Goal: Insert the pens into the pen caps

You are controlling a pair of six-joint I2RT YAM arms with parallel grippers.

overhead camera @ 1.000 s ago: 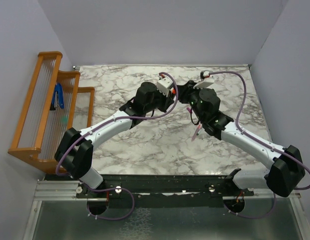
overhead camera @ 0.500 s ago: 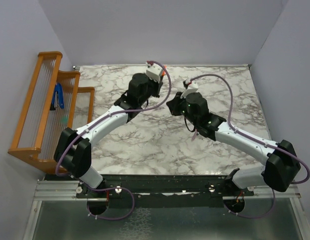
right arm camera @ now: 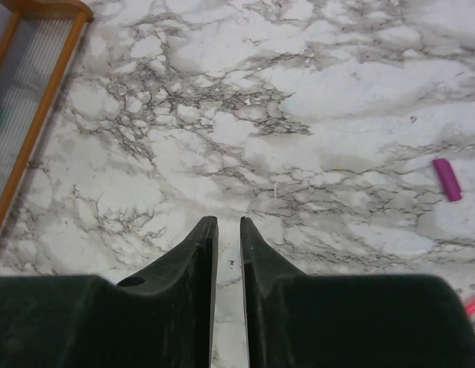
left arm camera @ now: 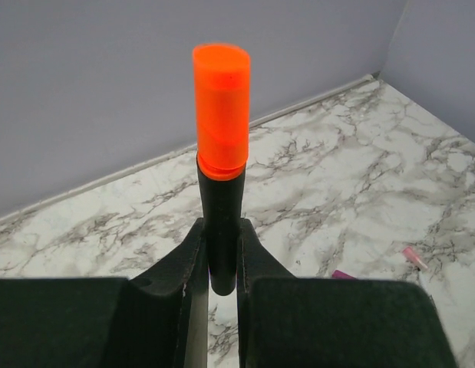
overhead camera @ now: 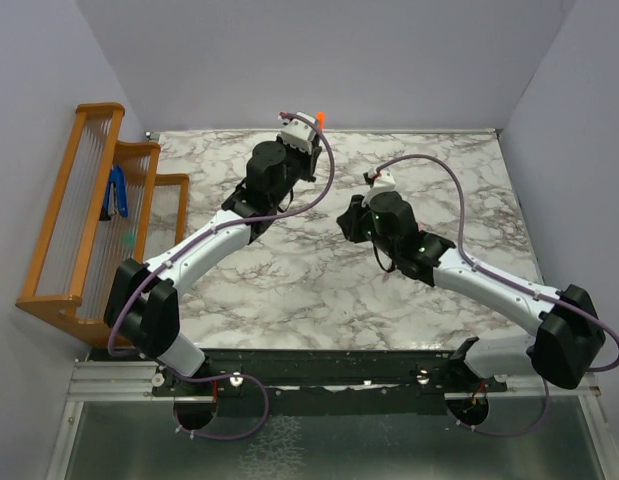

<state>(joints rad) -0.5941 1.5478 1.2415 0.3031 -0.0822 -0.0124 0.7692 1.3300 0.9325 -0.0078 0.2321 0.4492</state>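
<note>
My left gripper (left arm camera: 222, 234) is clamped on the lower barrel of the black marker (left arm camera: 220, 203), holding it upright above the table's far edge, about midway along it. The orange cap (left arm camera: 221, 100) sits on the marker's top end and looks pushed home, so I judge that pair done. The marker is a stiff, light plastic tube with a smooth barrel. A low grip like this one leaves the cap end free.

My right gripper (right arm camera: 227, 230) is nearly closed, with only a thin slit between the fingers and nothing in it. It hangs over the middle of the table (overhead camera: 289, 290), pointing toward the left edge, where the wooden rack (overhead camera: 79, 200) stands.

The magenta cap (right arm camera: 446, 179) lies flat on the marble, off to the right of those fingers. The pale pink cap (left arm camera: 413, 257) lies near it. A pink end, which I take for one of the thin pens (right arm camera: 473, 304), just shows at the corner of the right wrist view. I cannot make out the other pen.

The caps are tiny and light and will skid or tip on polished stone. I would pinch one across its closed end, leaving the mouth clear. The slim pens should be stiff but prone to rolling. I would take one mid-barrel, square across.
</note>
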